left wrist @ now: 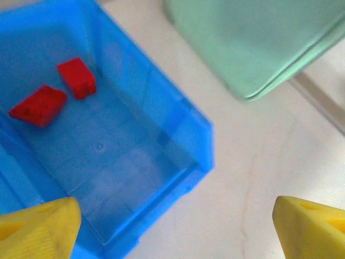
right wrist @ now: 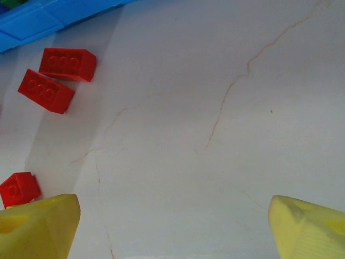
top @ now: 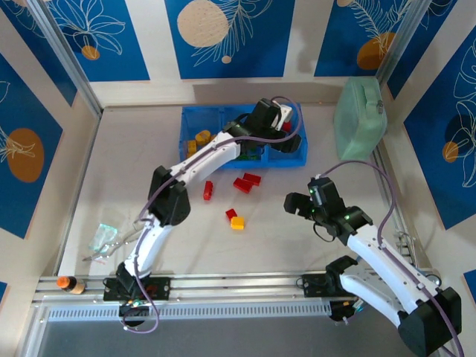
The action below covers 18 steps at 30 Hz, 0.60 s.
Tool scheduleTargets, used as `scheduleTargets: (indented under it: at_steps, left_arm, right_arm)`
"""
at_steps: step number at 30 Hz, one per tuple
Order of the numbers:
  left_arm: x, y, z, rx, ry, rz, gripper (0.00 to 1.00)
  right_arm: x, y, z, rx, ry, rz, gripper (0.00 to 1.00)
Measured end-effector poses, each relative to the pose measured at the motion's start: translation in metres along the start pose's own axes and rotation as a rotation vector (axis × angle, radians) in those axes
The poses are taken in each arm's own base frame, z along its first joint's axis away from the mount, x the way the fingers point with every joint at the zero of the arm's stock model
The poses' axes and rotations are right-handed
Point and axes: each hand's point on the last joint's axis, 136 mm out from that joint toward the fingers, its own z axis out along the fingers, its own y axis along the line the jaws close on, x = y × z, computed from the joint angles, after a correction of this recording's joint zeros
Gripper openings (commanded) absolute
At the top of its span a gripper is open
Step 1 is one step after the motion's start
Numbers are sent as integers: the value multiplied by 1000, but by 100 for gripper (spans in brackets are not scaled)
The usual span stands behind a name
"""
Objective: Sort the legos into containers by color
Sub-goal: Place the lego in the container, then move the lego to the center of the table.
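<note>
The blue tray lies at the back of the table. My left gripper hangs open above its right compartment, nothing between the yellow fingertips. Two red legos lie in that compartment. Yellow legos sit in the left compartment. On the table lie a pair of red legos, a lone red one, and a small red one touching an orange one. My right gripper is open over bare table to their right.
A pale mint-green case stands just right of the tray. A clear plastic wrapper lies at the near left, and a small bottle rests on the front rail. Walls close in the table on three sides.
</note>
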Motion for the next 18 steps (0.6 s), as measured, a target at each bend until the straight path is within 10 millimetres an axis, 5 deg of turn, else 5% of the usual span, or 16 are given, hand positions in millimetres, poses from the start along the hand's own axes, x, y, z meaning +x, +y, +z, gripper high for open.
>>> scheduleTargets:
  at_steps: [5,9,12,18]
  left_arm:
    - [-13,-25,-88,19,-118,39,91]
    - [9,-13,-139,-24,-190,25,90]
    - [57,12,-149,-87,-166,-32,89]
    - [202,83,-166,-282,1,-244,83]
  right_arm:
    - [-3,26,5,-72,37,-91,90]
    - [-3,63,10,-152,87,-223,90]
    - [-2,95,13,-212,115,-323,90]
    - [-3,149,38,-235,190,-416,87]
